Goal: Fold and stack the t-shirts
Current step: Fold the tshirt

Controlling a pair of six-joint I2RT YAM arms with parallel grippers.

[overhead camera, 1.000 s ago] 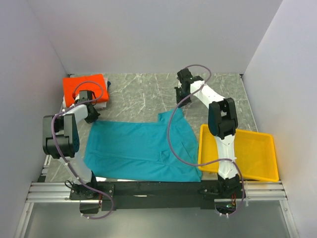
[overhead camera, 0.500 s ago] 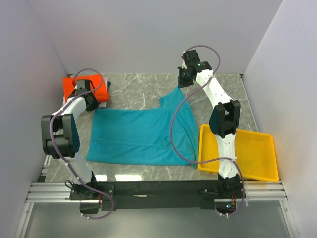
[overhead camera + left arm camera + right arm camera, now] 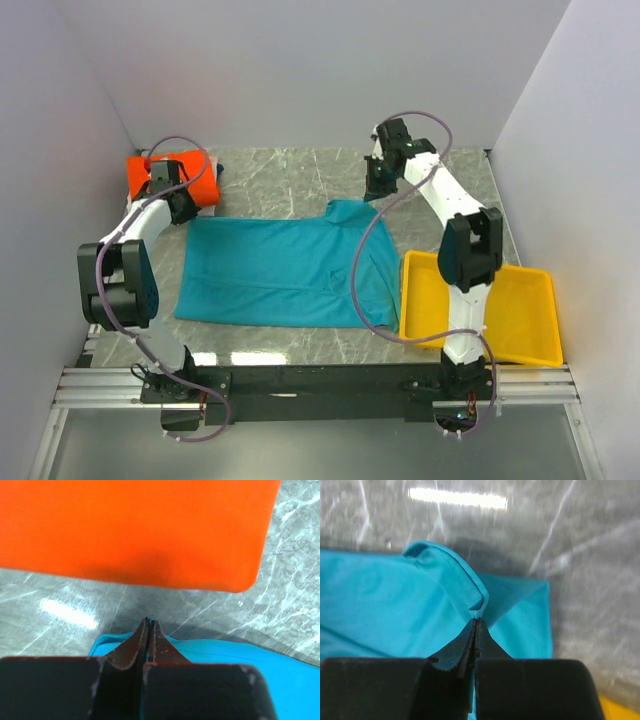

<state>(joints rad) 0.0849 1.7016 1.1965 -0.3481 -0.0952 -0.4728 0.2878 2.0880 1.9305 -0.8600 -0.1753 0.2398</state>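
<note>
Teal t-shirt (image 3: pixel 275 272) shifted back from near edge, flatter; long axis left-right.

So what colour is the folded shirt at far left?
The folded shirt is bright orange, clearest in the left wrist view.

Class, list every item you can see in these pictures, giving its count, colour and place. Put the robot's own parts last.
teal t-shirt: one, teal, spread across the middle of the table
folded t-shirt: one, orange, far left corner of the table
tray: one, yellow, near right, beside the teal t-shirt's right edge
table: one, grey marbled, under everything
left claw: one, dark, shut on the teal t-shirt's far left corner, just short of the folded t-shirt
right claw: one, dark, shut on a raised fold at the teal t-shirt's far right
</note>
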